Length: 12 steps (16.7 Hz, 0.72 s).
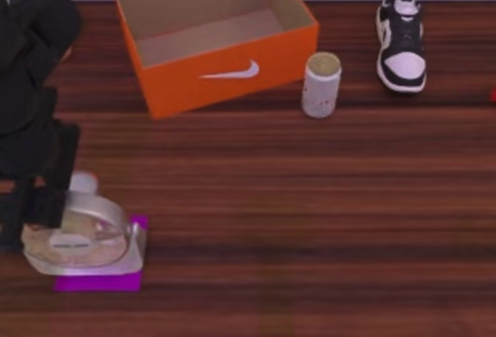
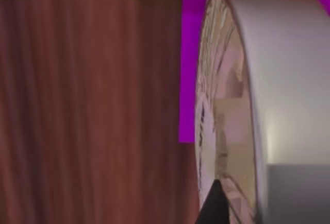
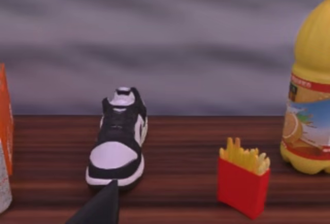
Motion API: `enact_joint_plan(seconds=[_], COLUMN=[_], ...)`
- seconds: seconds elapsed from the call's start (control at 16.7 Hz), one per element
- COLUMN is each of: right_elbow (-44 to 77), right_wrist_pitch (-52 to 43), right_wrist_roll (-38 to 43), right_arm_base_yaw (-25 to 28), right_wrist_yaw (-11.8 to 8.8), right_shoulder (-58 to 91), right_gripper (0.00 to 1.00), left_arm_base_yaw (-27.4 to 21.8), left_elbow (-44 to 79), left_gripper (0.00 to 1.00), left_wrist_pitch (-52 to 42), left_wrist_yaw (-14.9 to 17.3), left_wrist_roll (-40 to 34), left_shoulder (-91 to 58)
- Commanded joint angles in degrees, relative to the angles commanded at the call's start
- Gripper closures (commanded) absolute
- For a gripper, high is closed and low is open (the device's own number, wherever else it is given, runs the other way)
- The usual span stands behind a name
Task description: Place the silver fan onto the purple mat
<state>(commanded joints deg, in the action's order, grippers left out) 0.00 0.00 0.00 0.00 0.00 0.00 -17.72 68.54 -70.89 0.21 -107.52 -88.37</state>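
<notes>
The silver fan [image 1: 77, 236] rests over the purple mat [image 1: 101, 281] at the table's front left, its speckled face turned upward and covering most of the mat. My left gripper [image 1: 35, 213] reaches down at the fan's left side, shut on its round head. In the left wrist view the fan [image 2: 278, 80] fills the right of the frame edge-on, one dark fingertip [image 2: 214, 206] lies against its face, and the mat [image 2: 188, 80] shows behind it. The other finger is hidden. My right gripper [image 3: 103, 208] is parked outside the top view, facing the sneaker.
An open orange shoebox [image 1: 225, 73] stands at the back centre, with a white speckled cup [image 1: 321, 84] to its right. A black-and-white sneaker [image 1: 401, 39] lies at the back right. A red fries box [image 3: 242, 183] and a yellow juice bottle [image 3: 309, 105] stand to its right.
</notes>
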Motion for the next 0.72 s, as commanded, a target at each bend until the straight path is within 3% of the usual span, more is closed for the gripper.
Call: enact_joint_plan(seconds=[0.36,0.72], right_elbow=[0.0,0.0], right_wrist_pitch=[0.0,0.0], right_wrist_roll=[0.0,0.0], right_arm_base_yaw=[0.0,0.0], right_wrist_yaw=[0.0,0.0], right_shoulder=[0.0,0.0], right_gripper=[0.0,0.0], left_arm_base_yaw=[0.0,0.0], left_elbow=[0.0,0.0], left_gripper=[0.02,0.0], left_wrist_pitch=[0.0,0.0], left_wrist_yaw=[0.0,0.0], left_wrist_roll=[0.0,0.0], left_shoulder=[0.0,0.0])
